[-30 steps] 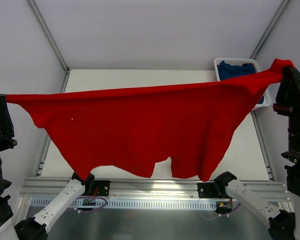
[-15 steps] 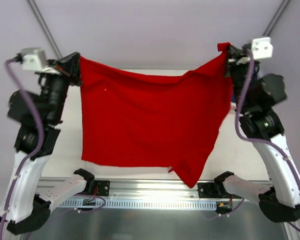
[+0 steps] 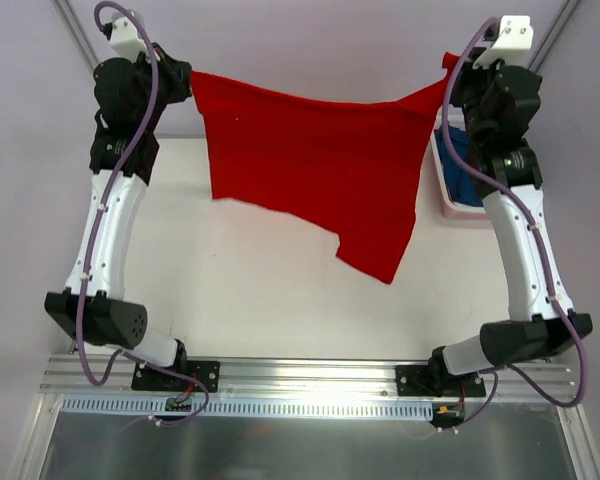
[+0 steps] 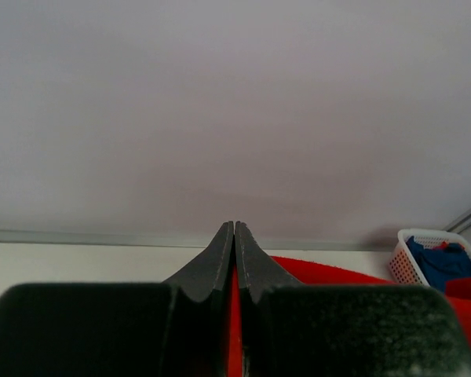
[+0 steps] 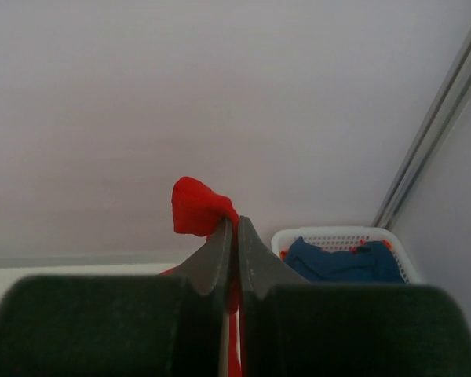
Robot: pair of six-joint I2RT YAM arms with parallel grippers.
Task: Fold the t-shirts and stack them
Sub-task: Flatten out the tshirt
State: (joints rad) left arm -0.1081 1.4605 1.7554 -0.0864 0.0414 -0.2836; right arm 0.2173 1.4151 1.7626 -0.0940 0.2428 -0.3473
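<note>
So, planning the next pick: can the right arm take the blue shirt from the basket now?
Probably not: the right gripper is shut on the red shirt, which the left gripper also holds. The blue shirt lies uncovered in the basket nearby.

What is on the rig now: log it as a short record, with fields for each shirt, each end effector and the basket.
red t-shirt: held up, spread between both arms, lower part hanging loose
left end effector: shut on one top corner
right end effector: shut on the other top corner
blue t-shirt: crumpled in the basket
basket: white, slatted, at the far right of the table
</note>
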